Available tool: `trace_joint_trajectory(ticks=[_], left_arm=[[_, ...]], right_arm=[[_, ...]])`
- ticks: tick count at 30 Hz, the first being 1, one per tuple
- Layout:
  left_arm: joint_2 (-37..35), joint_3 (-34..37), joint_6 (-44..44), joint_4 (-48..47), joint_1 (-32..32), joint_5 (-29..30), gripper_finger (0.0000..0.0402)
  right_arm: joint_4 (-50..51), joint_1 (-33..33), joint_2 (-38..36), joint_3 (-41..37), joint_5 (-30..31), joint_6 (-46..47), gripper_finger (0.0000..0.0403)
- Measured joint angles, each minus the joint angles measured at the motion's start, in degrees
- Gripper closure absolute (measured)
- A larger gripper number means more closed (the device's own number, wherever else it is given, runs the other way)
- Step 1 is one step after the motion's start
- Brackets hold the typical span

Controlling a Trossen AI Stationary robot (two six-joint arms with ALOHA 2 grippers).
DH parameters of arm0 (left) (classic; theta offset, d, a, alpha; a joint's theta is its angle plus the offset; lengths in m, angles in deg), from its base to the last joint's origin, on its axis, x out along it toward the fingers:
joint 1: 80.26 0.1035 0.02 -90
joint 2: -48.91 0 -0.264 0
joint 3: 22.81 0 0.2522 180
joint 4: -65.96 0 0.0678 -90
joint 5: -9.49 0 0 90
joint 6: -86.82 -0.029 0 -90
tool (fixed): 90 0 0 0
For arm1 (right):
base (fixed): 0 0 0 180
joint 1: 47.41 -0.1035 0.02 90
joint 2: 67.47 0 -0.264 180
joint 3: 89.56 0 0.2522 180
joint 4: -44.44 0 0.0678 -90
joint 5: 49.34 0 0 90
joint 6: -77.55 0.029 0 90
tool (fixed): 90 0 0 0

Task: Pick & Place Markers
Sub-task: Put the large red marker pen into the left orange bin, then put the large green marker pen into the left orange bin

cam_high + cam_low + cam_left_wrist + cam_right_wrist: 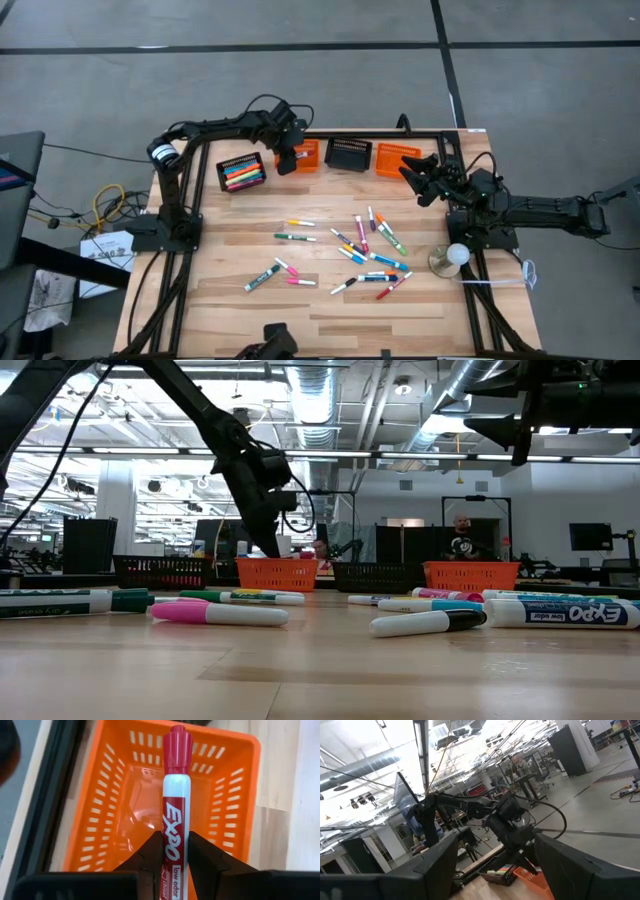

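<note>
My left gripper (pixel 175 851) hangs over the left orange basket (pixel 125 815) at the table's far edge, shut on a red-capped marker (pixel 176 795). In the high view this gripper (pixel 288 160) is at that basket (pixel 308 153). Several loose markers (pixel 365 250) lie flat on the wooden tabletop in the middle and toward the right. My right gripper (pixel 418 176) waits open beside the right orange basket (pixel 396 158), raised off the table, nothing between its fingers (pixel 440 865). My left gripper pinches the marker's white barrel at its printed label (pixel 172 851) between its two fingers. The fingers slant steeply down from above, and the marker lies across them. Its red cap (pixel 177 742) sticks out to the side of the fingers. The marker is lifted clear above the basket's floor.
A black basket (pixel 242 172) holding several markers stands left of the left orange basket, and another black basket (pixel 349 153) stands between the two orange ones. A white ball on a round base (pixel 452 258) sits near the right edge. Black frame rails (pixel 180 290) run along the table's sides.
</note>
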Motion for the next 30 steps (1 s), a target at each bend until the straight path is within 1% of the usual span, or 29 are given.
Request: trace_joint_trajectory(ticks=[6,11,15,24,27,30], left_arm=[[0.0,0.02,-0.01,-0.64,0.57,0.05,0.0329],[0.0,0.07,-0.03,-0.69,0.53,0.62,0.0318],[0.0,0.07,-0.03,-0.64,0.5,0.6,0.0296],[-0.28,0.17,-0.01,-0.53,0.36,0.65,0.0229],[-1.94,0.2,-0.01,-0.36,0.35,2.38,0.0213],[-5.36,0.17,-0.01,-0.07,0.37,3.24,0.0204]], right_arm=[[0.0,0.0,0.0,0.0,0.0,0.0,0.0148],[0.0,0.0,0.0,0.0,0.0,0.0,0.0148],[0.0,0.0,0.01,0.0,0.01,0.0,0.0148],[0.0,0.0,0.01,0.0,0.02,0.0,0.0148],[0.0,0.0,0.01,0.0,0.02,0.0,0.0148],[-0.01,0.0,0.01,0.0,0.06,0.0,0.0148]])
